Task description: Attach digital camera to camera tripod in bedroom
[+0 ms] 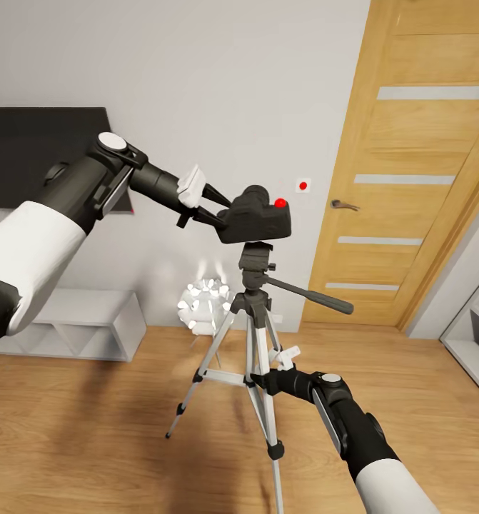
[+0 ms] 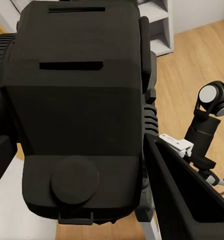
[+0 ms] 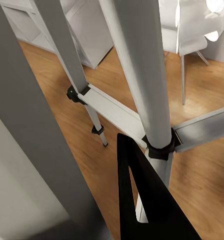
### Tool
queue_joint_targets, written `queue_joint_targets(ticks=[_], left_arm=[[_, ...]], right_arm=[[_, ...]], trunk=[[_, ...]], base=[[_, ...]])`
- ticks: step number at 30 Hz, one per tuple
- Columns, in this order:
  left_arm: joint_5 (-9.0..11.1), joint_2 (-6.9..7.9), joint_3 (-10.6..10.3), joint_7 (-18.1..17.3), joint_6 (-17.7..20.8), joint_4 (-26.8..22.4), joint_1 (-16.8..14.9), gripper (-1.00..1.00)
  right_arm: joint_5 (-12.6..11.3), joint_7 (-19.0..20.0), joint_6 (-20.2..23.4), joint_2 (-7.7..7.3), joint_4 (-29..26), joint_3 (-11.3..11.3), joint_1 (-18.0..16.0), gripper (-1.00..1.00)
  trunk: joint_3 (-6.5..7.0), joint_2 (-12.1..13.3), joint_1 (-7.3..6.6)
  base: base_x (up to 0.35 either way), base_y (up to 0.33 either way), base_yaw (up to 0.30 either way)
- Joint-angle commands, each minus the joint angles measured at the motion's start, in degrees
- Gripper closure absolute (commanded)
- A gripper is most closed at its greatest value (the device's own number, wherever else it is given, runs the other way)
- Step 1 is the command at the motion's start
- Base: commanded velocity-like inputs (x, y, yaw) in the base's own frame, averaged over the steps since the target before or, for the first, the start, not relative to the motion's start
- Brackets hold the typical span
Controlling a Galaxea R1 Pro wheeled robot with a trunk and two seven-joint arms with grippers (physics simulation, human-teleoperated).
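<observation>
The black digital camera (image 1: 257, 214), with its red dot facing up, sits level on the dark head of the camera tripod (image 1: 257, 265). My left gripper (image 1: 221, 207) is shut on the camera's side. In the left wrist view the camera's body (image 2: 81, 100) is very close, with one finger (image 2: 184, 200) pressed along its edge. The tripod stands on the wood floor with its silver legs (image 1: 203, 371) spread and its pan handle (image 1: 314, 293) pointing right. Lower down, my right gripper (image 1: 262, 377) is shut on a tripod leg. In the right wrist view a black finger (image 3: 147, 205) lies beside the silver tubes (image 3: 142, 75).
A honey-coloured door (image 1: 410, 178) stands at the right, with a small white wall plate (image 1: 303, 185) beside it. Behind the tripod is a white spiky globe lamp (image 1: 205, 303). Low white cube shelves (image 1: 89, 325) and a dark wall panel (image 1: 39, 157) are at the left. More shelving (image 1: 478, 335) is at the right edge.
</observation>
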Motion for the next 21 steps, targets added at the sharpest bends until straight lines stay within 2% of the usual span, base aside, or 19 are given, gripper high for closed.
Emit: queue_joint_targets(ticks=[1,21], left_arm=[[0.51,0.10,-0.41,-0.01,0.28,0.01,-0.12,1.00],[0.44,0.06,-0.44,-0.03,0.02,0.87,-0.12,1.00]], right_arm=[[3.03,0.32,-0.37,0.00,0.08,-0.19,-0.04,1.00],[3.01,0.30,-0.37,-0.05,0.08,-0.19,-0.03,1.00]], trunk=[[-0.14,-0.11,0.04],[-0.14,-0.11,0.04]], base=[[0.000,0.000,0.000],[0.000,0.000,0.000]])
